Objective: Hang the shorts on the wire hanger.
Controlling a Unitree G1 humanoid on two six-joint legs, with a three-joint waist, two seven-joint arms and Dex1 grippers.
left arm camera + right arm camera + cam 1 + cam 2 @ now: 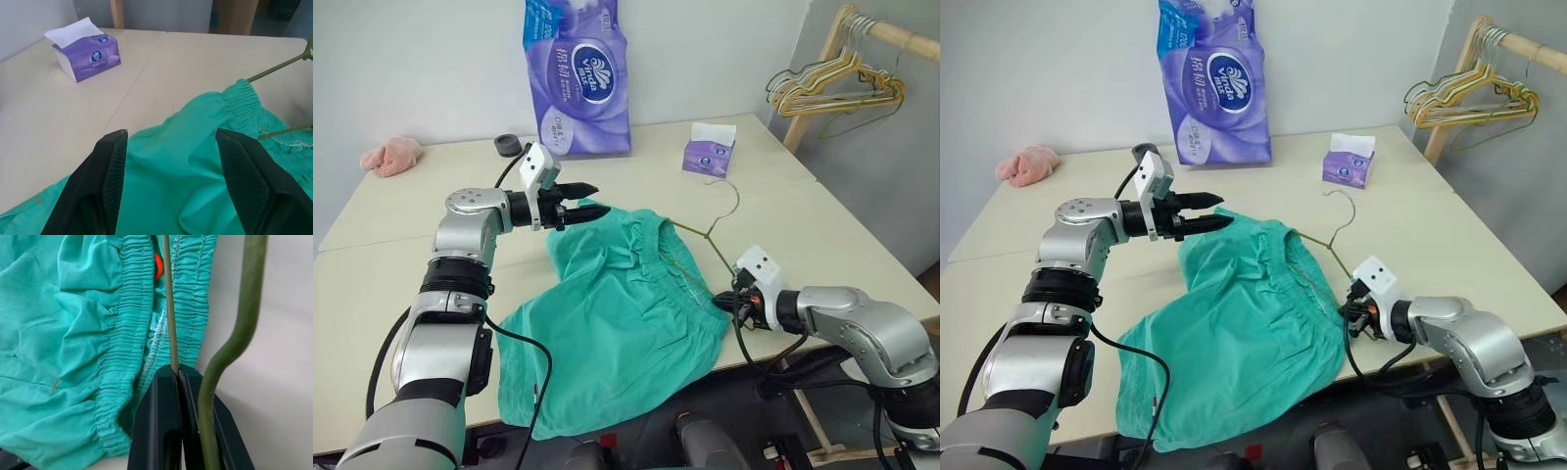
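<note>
Shorts are lying spread on the table, lower legs drooping over the near edge, gathered waistband facing the right side. Wire hanger is sitting partly threaded into the waistband: hook lying on the tabletop beyond the shorts, pointing toward the tissue box, one wire arm running inside the elastic.

Right gripper is sitting at the waistband's near-right corner, fingers pressed together and clamping the thin hanger wire; a thicker bend of the hanger is passing just beside the fingers, and the waistband fabric is touching them on the other side.

Left gripper is hovering above the far-left corner of the shorts, fingers spread apart, holding nothing; wrist view is showing teal fabric below and between the pads.
</note>
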